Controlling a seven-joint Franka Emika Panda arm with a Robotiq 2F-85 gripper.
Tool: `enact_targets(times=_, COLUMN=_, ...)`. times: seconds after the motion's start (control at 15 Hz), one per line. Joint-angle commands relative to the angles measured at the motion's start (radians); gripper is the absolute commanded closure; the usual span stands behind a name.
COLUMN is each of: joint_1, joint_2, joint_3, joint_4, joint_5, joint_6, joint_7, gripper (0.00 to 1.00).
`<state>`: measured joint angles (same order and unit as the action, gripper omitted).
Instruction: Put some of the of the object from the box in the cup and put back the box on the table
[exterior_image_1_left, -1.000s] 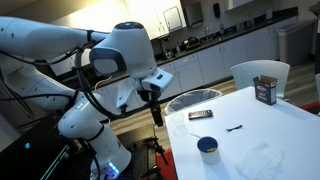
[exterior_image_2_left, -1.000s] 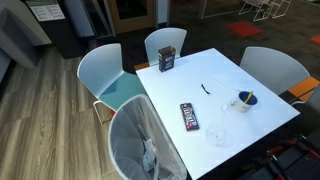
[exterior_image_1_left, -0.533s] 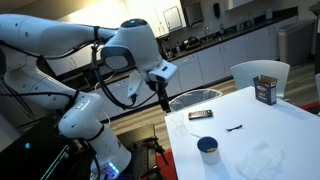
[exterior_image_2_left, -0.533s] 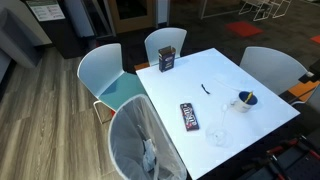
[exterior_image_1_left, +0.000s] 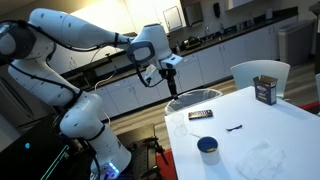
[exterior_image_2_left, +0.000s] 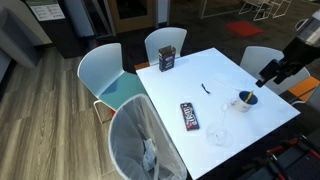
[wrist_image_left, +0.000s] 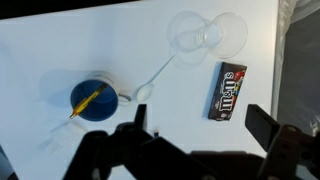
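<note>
Looking down on a white table (wrist_image_left: 60, 40) filling the wrist view. Hovering above it with fingers (wrist_image_left: 262, 125) spread wide along the bottom edge, gripping nothing. Showing the dark box (wrist_image_left: 228, 90) lying flat at right of centre, and the blue cup (wrist_image_left: 95, 100) standing at left of centre, well apart.

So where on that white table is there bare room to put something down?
The widest bare patch lies between the brown container and the small black item, running to the table edge beyond them. It is crowded at the other end, where the box, the cup and the clear plastic item sit close together.
</note>
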<state>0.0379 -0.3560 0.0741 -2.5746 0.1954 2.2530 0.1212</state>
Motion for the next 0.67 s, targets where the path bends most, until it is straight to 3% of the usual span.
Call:
enact_targets(times=0.0, joint_1=0.016, joint_2=0.019, joint_3=0.016, joint_4=0.012, joint_5=-0.019, joint_6=0.0, joint_7=0.026, gripper=0.0)
enact_targets(times=0.33, joint_1=0.027, joint_2=0.042, joint_3=0.035, joint_4=0.026, joint_5=-0.037, joint_6=0.001, joint_7=0.047, gripper=0.0)
enact_targets(times=0.6, joint_1=0.017, joint_2=0.225, joint_3=0.087, joint_4=0.133, joint_5=-0.065, joint_6=0.091, joint_7=0.255, gripper=0.0)
